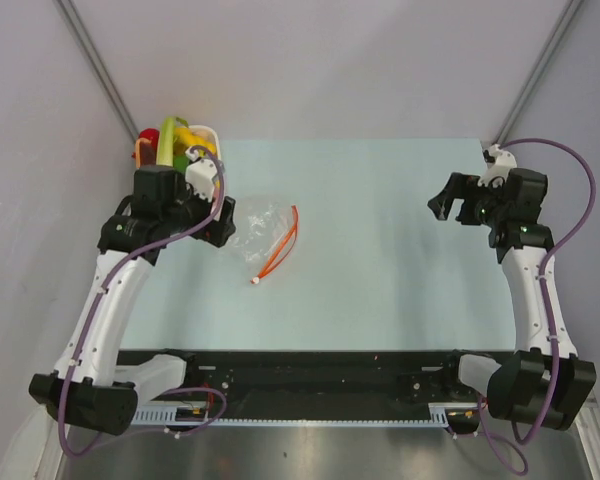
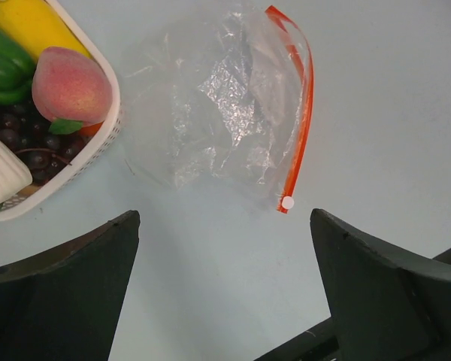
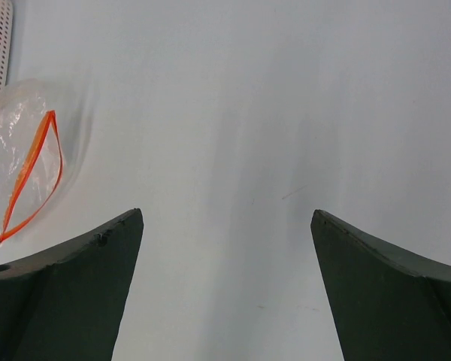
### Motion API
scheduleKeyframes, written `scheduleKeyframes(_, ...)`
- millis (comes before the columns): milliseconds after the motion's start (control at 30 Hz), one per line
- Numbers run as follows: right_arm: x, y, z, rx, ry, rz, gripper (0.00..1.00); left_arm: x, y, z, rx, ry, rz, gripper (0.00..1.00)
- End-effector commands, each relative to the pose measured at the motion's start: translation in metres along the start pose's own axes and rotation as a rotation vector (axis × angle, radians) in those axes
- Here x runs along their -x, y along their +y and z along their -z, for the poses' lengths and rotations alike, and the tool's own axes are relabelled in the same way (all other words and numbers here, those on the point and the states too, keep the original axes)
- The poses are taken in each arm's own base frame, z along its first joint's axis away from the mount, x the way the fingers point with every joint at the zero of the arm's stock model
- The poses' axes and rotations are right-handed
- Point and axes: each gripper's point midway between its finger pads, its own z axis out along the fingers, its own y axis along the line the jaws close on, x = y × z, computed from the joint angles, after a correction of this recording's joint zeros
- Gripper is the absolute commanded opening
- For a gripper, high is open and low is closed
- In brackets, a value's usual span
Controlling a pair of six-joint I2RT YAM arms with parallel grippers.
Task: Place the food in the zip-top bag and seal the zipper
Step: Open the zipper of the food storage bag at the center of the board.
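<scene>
Clear crinkled plastic zip-top bag (image 2: 210,105) lies limp, orange-red zipper (image 2: 309,105) gaping (white slider (image 2: 287,202) at its end); left gripper (image 2: 224,226) and right gripper (image 3: 227,222) spread wide, empty.

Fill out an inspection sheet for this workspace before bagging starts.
Surface: pale blue table, no spills seen.
Job's things: zip-top bag lies flat and empty beside the white basket. Its zipper is parted, with the slider tab at one end. The food seen is in the basket.
Clutter: nothing seen.
Grippers: left gripper open, above the table just short of the bag. Right gripper open, over bare table. Neither holds anything.
Cables: purple cables run along both arms.
Surroundings: grey walls.
</scene>
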Motion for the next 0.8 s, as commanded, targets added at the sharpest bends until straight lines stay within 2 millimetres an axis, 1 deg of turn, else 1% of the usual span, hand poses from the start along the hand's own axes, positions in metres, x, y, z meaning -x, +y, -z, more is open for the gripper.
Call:
scheduleKeyframes(0, -0.013, 0.008, -0.011, 0.041, 0.056, -0.043, 1.00, 0.002, 0.013, -0.009, 0.055, 0.021, -0.058, 1.00)
scheduleKeyframes(67, -0.016, 0.015, -0.014, 0.075, 0.067, -0.050, 1.00, 0.004, 0.016, -0.011, 0.071, 0.025, -0.075, 1.00)
scheduleKeyframes(133, -0.016, 0.020, -0.015, 0.097, 0.065, -0.060, 1.00, 0.007, 0.011, -0.016, 0.064, 0.024, -0.102, 1.00)
scheduleKeyframes(167, -0.019, 0.021, -0.017, 0.102, 0.070, -0.067, 1.00, 0.006, 0.012, -0.018, 0.083, 0.030, -0.114, 1.00)
scheduleKeyframes(200, -0.019, 0.022, -0.017, 0.110, 0.067, -0.068, 1.00, 0.008, 0.004, -0.023, 0.073, 0.026, -0.147, 1.00)
scheduleKeyframes(233, -0.020, 0.026, -0.017, 0.129, 0.071, -0.073, 0.99, 0.006, 0.000, -0.028, 0.074, 0.036, -0.169, 1.00)
scheduleKeyframes(267, -0.024, 0.026, -0.018, 0.131, 0.077, -0.085, 1.00, 0.005, 0.002, -0.031, 0.108, 0.050, -0.188, 1.00)
scheduleKeyframes(300, -0.023, 0.027, -0.019, 0.134, 0.074, -0.091, 1.00, 0.004, -0.010, -0.037, 0.094, 0.052, -0.231, 1.00)
scheduleKeyframes(367, -0.025, 0.028, -0.020, 0.131, 0.074, -0.109, 1.00, 0.001, -0.017, -0.048, 0.109, 0.073, -0.271, 1.00)
scheduleKeyframes(400, -0.028, 0.024, -0.022, 0.104, 0.072, -0.115, 1.00, -0.001, -0.026, -0.055, 0.117, 0.079, -0.312, 1.00)
scheduleKeyframes(533, -0.035, 0.032, -0.024, 0.143, 0.090, -0.122, 1.00, -0.007, -0.042, -0.080, 0.168, 0.105, -0.396, 1.00)
scheduleKeyframes(567, -0.038, 0.035, -0.025, 0.159, 0.100, -0.109, 1.00, -0.011, -0.045, -0.090, 0.177, 0.124, -0.412, 1.00)
scheduleKeyframes(600, -0.041, 0.041, -0.025, 0.191, 0.109, -0.100, 1.00, -0.011, -0.053, -0.097, 0.175, 0.116, -0.429, 1.00)
scheduleKeyframes(633, -0.046, 0.042, -0.027, 0.194, 0.121, -0.100, 1.00, -0.012, -0.053, -0.102, 0.205, 0.123, -0.446, 1.00)
scheduleKeyframes(667, -0.046, 0.044, -0.027, 0.196, 0.119, -0.092, 1.00, -0.013, -0.056, -0.106, 0.212, 0.124, -0.457, 1.00)
scheduleKeyframes(700, -0.047, 0.046, -0.028, 0.202, 0.120, -0.086, 1.00, -0.015, -0.063, -0.116, 0.220, 0.132, -0.485, 1.00)
scheduleKeyframes(767, -0.049, 0.046, -0.029, 0.197, 0.124, -0.088, 1.00, -0.019, -0.071, -0.125, 0.221, 0.139, -0.508, 1.00)
